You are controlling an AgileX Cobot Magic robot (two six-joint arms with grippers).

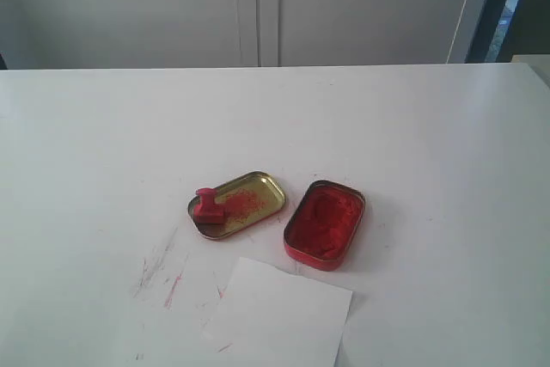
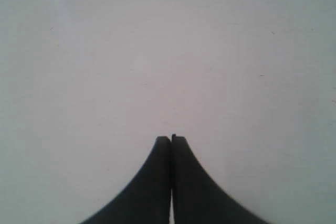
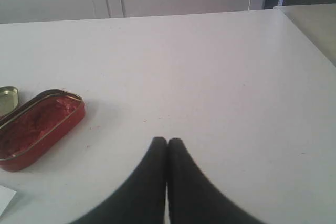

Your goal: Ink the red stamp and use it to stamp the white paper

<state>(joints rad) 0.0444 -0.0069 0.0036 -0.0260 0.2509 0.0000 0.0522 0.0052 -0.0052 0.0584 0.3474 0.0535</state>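
Observation:
The small red stamp (image 1: pixel 206 207) stands on the left end of the gold tin lid (image 1: pixel 249 200), knob up. To its right lies the red oval tin of red ink (image 1: pixel 325 223), uncovered, also seen in the right wrist view as the ink tin (image 3: pixel 37 127). The white paper (image 1: pixel 279 315) lies in front of both tins at the table's near edge; its corner (image 3: pixel 5 199) shows in the right wrist view. My left gripper (image 2: pixel 171 139) is shut over bare tabletop. Shut too is my right gripper (image 3: pixel 167 141), off to the side of the ink tin. Neither arm shows in the exterior view.
Red and grey scribble marks (image 1: pixel 163 268) stain the white table (image 1: pixel 412 135) left of the paper. White cabinet doors (image 1: pixel 258 6) stand behind the table's far edge. A sliver of the gold lid (image 3: pixel 7 98) shows beyond the ink tin.

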